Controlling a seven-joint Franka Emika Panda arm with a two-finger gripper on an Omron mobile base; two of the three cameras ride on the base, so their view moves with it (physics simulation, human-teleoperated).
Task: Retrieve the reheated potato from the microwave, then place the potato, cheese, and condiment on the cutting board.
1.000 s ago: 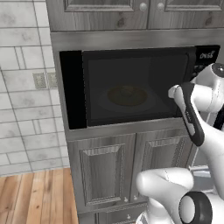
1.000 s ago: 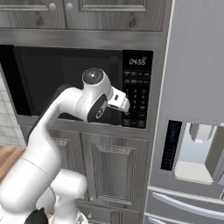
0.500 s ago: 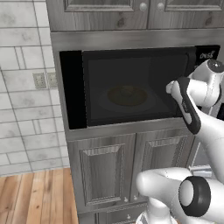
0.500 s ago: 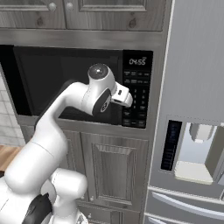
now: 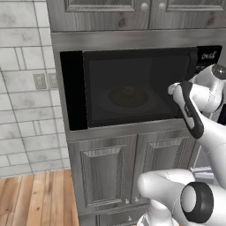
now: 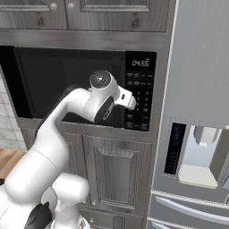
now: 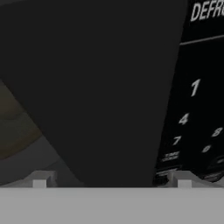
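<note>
Microwave (image 5: pixel 132 92) door shut; gripper (image 7: pixel 111 181) spread wide, empty, close against door's right edge beside button panel (image 6: pixel 139 96). Potato not discernible behind dark glass ahead. Nothing retrieved; every placement remains.

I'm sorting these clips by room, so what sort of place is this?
A home kitchen, most likely: a built-in black microwave set among grey wooden cabinets, a tiled wall to its left, and a steel refrigerator with a door dispenser to its right.

Grey panelled cabinets (image 5: pixel 103 176), white tile wall (image 5: pixel 24 88), wood floor (image 5: pixel 35 198), steel fridge (image 6: pixel 197 134).
</note>
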